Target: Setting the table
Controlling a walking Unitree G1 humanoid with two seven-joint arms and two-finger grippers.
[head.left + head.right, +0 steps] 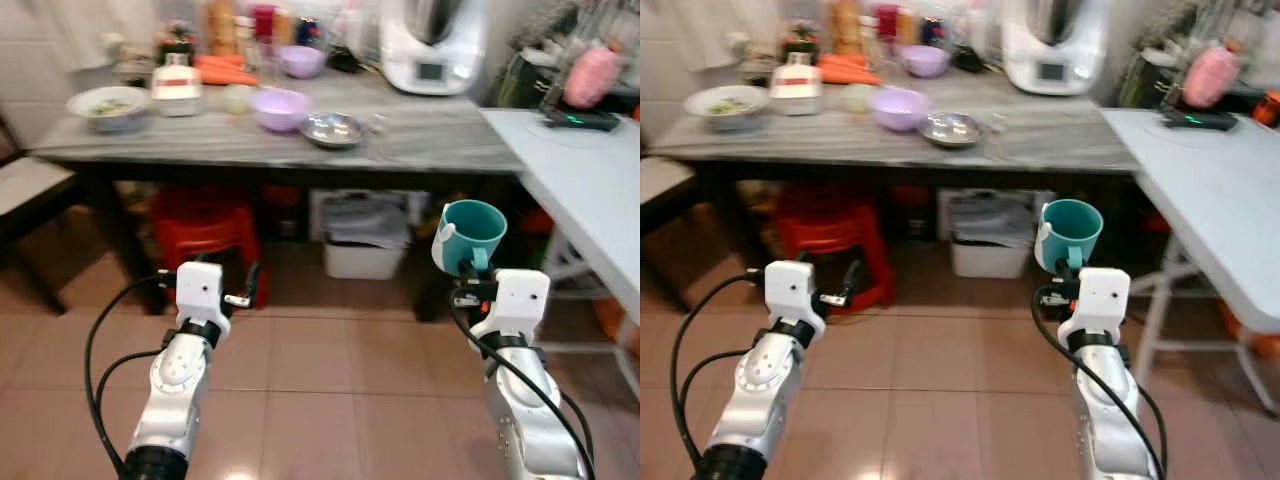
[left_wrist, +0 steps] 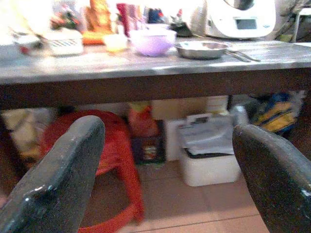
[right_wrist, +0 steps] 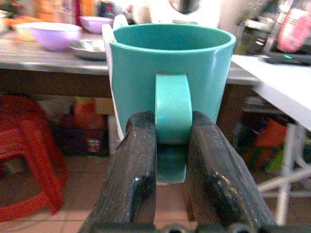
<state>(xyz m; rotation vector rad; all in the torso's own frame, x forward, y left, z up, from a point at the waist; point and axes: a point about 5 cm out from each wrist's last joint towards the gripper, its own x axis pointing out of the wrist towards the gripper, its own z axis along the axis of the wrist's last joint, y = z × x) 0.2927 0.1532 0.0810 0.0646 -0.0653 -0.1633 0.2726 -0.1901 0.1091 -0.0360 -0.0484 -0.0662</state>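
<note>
Clamped on the handle of a teal mug [image 3: 169, 73], the right gripper [image 3: 171, 160] held it upright above the tiled floor, short of the grey table [image 1: 430, 140]. Its inside stayed hidden. Left gripper [image 2: 170, 170] hung spread and unladen; on the table a white bowl [image 1: 108, 105] held food beside a purple bowl [image 1: 280, 108] and steel dish [image 1: 333, 129].

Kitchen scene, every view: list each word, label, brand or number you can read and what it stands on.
None can be read.
White kitchen machine: its small display is too blurred.
Box under the table: its label is too small.
Teal mug in the right end effector: plain, no print.
</note>
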